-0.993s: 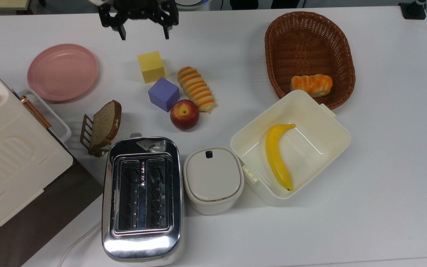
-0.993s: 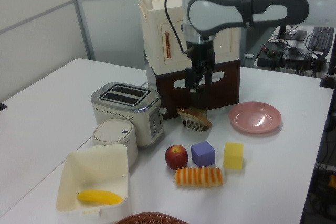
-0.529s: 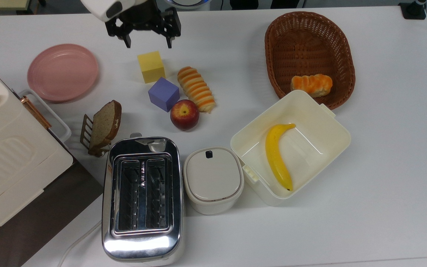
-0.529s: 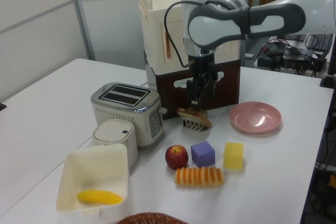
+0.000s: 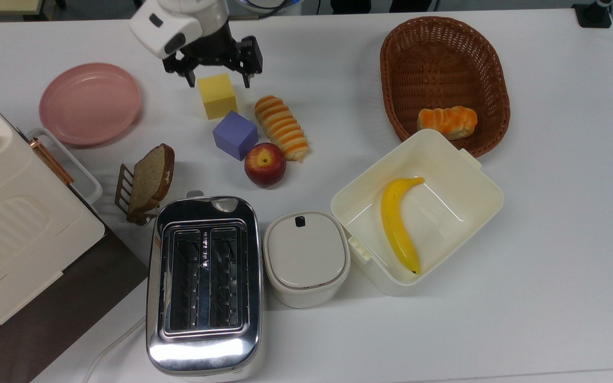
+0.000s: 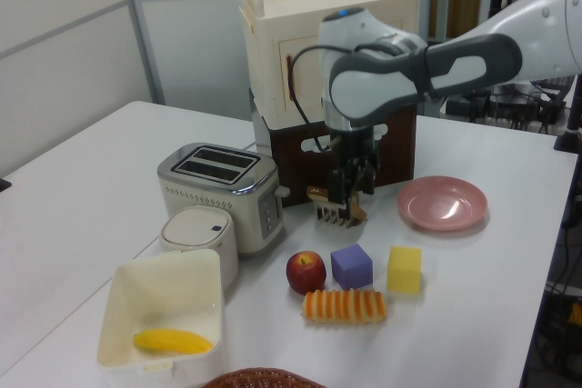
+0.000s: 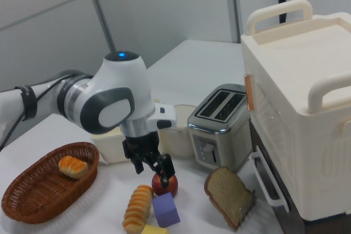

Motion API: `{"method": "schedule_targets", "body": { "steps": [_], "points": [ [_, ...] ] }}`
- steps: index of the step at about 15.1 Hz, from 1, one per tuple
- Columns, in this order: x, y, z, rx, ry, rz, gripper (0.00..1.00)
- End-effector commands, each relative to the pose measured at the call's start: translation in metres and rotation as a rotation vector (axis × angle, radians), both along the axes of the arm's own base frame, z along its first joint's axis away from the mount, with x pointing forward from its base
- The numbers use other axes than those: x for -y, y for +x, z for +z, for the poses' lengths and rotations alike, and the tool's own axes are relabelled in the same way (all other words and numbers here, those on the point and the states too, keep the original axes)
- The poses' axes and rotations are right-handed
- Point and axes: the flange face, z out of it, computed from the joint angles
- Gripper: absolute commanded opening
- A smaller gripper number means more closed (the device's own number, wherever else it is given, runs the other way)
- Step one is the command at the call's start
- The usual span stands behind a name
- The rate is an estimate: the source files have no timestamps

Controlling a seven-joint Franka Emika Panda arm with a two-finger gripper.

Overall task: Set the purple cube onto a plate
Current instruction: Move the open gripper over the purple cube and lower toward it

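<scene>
The reach is under way: the gripper (image 5: pixel 219 80) hangs with fingers spread above the yellow cube (image 5: pixel 217 96), while the purple cube (image 5: pixel 234 134) sits beside the apple (image 5: pixel 265 164), well apart from the plate (image 5: pixel 90 103), so the arm likely must pass the yellow cube and descend.

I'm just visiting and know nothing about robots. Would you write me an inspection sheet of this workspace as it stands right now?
Surface: white table, objects spread across it.
Job's things: purple cube on the table between yellow cube and apple; pink plate bare.
Clutter: striped bread roll; wicker basket holding a bun; cream tub with banana; toaster; lidded container; bread slice in a rack.
End effector: open, above the yellow cube, holding nothing.
Cables: white cord by the toaster.
Surroundings: cream cabinet at the top view's left.
</scene>
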Motion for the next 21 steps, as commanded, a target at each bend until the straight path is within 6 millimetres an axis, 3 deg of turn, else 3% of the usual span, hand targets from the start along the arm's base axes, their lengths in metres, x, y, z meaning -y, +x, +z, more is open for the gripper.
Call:
{"method": "schedule_targets", "body": {
  "steps": [1, 4, 7, 18, 21],
  "points": [
    [0.001, -0.013, -0.019, 0.028, -0.02, -0.01, 1.0],
    [0.003, -0.014, -0.032, 0.03, -0.02, -0.012, 1.0],
    [0.004, -0.008, -0.059, -0.016, -0.018, -0.011, 1.0],
    [0.011, -0.009, -0.071, 0.013, -0.019, -0.018, 1.0],
    [0.005, -0.002, -0.087, -0.011, -0.017, -0.006, 1.0]
  ]
}}
